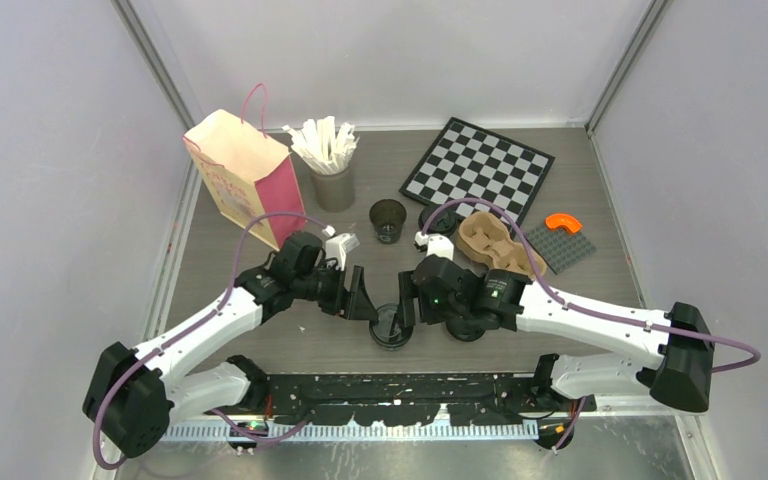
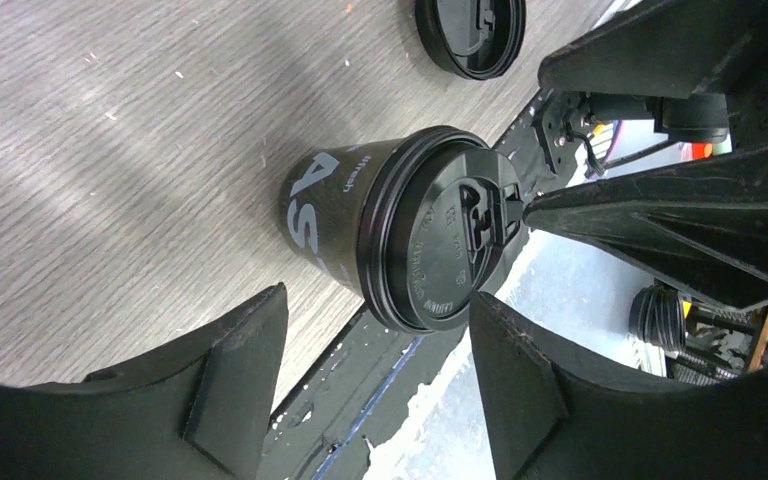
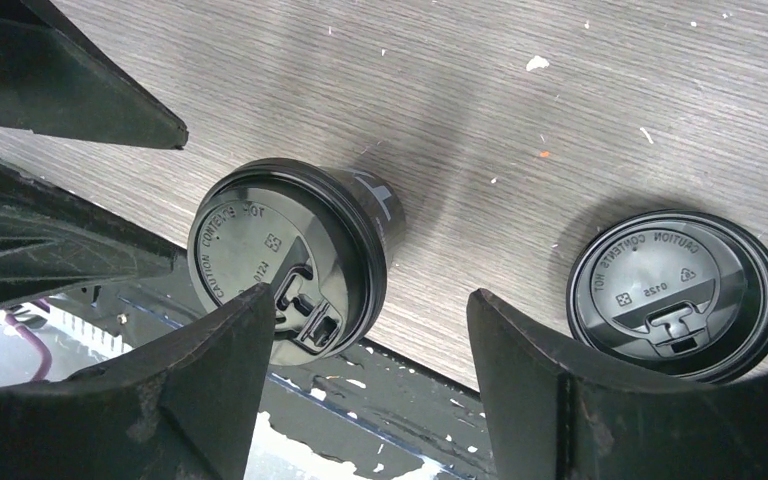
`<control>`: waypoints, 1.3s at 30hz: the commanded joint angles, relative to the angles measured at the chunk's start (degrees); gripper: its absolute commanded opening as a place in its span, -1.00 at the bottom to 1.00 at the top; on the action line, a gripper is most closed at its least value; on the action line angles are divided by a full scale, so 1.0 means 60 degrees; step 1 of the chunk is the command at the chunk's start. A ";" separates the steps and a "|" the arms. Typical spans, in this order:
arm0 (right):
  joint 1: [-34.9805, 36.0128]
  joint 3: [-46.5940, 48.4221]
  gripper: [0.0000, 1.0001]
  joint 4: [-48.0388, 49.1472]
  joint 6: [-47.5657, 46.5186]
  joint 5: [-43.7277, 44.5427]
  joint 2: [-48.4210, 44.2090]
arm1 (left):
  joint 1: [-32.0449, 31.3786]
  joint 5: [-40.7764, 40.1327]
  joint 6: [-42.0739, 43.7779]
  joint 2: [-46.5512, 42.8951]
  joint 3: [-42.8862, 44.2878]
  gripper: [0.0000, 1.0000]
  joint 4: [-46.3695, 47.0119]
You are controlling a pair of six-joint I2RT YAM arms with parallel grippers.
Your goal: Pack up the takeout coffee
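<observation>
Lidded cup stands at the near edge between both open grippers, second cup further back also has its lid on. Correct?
Not quite. The second cup has no lid: the top view shows it open. A loose lid lies on the table near the lidded cup. The rest holds: that cup stands between the left gripper and right gripper, both open.

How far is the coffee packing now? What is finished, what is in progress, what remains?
Done: one black cup has its lid on. In hand: nothing is gripped; the left gripper and right gripper stand open on either side of it. Left: the second cup is uncovered, a loose lid lies on the table, and the carrier is empty.
</observation>
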 commanded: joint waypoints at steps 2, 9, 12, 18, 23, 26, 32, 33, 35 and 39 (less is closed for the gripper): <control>-0.0223 0.0052 0.47 0.1013 -0.0664 -0.0606 -0.0011 | 0.0038 0.0694 0.0023 -0.0190 0.0041 0.31 0.0182; -0.0761 -0.0003 0.39 0.1476 -0.1111 -0.1486 0.0536 | 0.0039 0.0392 -0.0325 0.0066 -0.0302 0.11 0.0776; -0.1163 -0.0035 0.32 0.1474 -0.1235 -0.1883 0.0749 | 0.0039 0.0021 -0.0436 0.0473 -0.0231 0.00 0.0588; -0.1294 -0.0503 0.21 0.1766 -0.1072 -0.1850 0.1001 | 0.0042 -0.0051 -0.0499 0.0933 -0.0364 -0.17 0.0915; -0.1293 -0.0933 0.19 0.2114 -0.0829 -0.1752 0.0887 | 0.0038 -0.0083 -0.0590 0.0868 -0.0556 -0.22 0.1082; -0.1283 -0.0969 0.18 0.2125 -0.0794 -0.1705 0.0797 | 0.0042 0.0117 -0.0732 0.0678 -0.0583 -0.17 0.1235; -0.1285 -0.0836 0.28 0.2023 -0.0629 -0.1734 0.0378 | 0.0031 0.0672 -0.1301 0.0118 -0.0760 0.07 0.1990; -0.1292 -0.0831 0.30 0.1989 -0.0599 -0.1720 0.0271 | 0.0038 0.0718 -0.1390 0.0055 -0.0804 0.10 0.2106; -0.1297 -0.0830 0.35 0.1842 -0.0576 -0.1687 0.0035 | 0.0042 0.0876 -0.1523 0.0031 -0.0900 0.18 0.2383; -0.1311 -0.0718 0.39 0.1069 -0.0625 -0.1428 -0.0528 | 0.0040 0.1168 -0.1823 0.0155 -0.1135 0.24 0.3035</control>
